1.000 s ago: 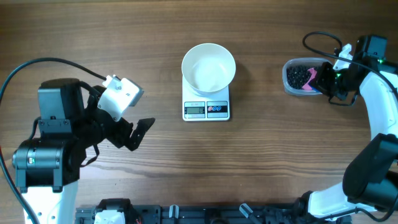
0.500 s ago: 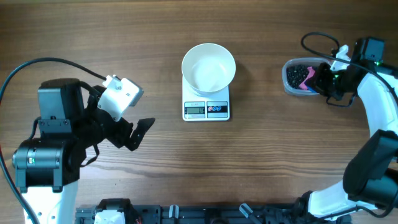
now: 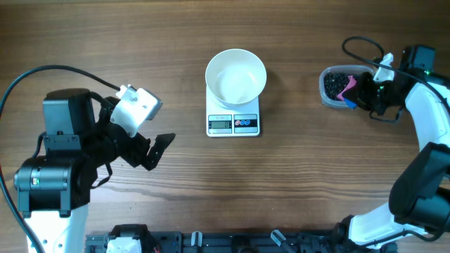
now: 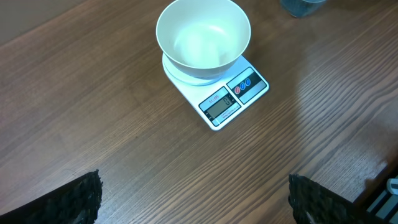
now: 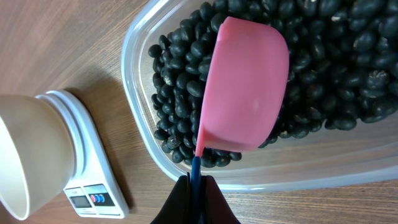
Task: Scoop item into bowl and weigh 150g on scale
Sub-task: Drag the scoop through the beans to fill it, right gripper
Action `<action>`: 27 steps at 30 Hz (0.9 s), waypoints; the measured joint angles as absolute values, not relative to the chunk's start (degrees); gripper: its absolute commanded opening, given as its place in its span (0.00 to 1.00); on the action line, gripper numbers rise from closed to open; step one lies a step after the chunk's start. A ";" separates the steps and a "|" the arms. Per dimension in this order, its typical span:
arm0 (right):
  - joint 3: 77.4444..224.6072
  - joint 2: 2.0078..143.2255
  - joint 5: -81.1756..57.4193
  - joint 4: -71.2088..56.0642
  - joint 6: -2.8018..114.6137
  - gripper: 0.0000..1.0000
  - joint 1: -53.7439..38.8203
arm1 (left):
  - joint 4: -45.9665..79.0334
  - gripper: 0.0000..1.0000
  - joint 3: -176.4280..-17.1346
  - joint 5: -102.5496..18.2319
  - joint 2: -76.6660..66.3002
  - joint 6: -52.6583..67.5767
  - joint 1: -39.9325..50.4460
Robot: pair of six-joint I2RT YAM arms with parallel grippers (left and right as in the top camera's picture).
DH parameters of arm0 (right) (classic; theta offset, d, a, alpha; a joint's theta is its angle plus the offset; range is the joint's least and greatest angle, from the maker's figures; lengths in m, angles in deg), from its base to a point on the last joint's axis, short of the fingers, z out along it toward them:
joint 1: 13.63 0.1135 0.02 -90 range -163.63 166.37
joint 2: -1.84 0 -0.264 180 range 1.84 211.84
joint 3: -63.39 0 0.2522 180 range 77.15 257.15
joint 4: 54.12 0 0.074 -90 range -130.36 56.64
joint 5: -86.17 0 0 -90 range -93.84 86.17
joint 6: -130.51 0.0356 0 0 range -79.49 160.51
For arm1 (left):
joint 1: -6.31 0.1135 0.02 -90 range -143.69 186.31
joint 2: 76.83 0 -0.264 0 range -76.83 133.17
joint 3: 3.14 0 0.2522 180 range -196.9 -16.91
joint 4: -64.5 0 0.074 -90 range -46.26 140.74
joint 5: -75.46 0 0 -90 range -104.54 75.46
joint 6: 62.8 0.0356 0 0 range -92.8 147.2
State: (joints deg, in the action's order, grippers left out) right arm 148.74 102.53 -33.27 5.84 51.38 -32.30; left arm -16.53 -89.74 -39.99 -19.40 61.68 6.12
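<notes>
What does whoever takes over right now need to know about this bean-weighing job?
Left gripper: open, empty, off to the left of the scale.
Right gripper: shut on the handle of the pink scoop, which is in the clear tub over the black beans.
Bowl: empty, sitting on the scale.
Done: scoop in hand. Left: scoop beans into the bowl until the weight is reached.

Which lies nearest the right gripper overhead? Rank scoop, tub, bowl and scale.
1. pink scoop, held in the right gripper's fingers.
2. clear tub, beneath the scoop, far right.
3. bowl and scale, centre, stacked: too close to call.
</notes>
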 measured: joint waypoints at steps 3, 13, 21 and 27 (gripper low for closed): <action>148.68 102.92 -35.60 6.25 51.23 0.04 -34.09 | -16.53 1.00 -89.74 -39.99 -19.40 61.68 6.12; 147.82 103.27 -43.25 6.84 50.20 0.04 -39.25 | -16.53 1.00 -89.74 -39.99 -19.40 61.68 6.12; 147.78 103.27 -46.84 8.66 48.17 0.04 -43.27 | -16.53 1.00 -89.74 -39.99 -19.40 61.68 6.12; 147.78 103.27 -48.74 9.75 45.87 0.04 -45.96 | -16.53 1.00 -89.74 -39.99 -19.40 61.68 6.12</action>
State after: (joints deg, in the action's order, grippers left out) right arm 147.78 103.27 -48.74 9.75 45.87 -45.96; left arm -16.53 -89.74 -39.99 -19.40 61.68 6.12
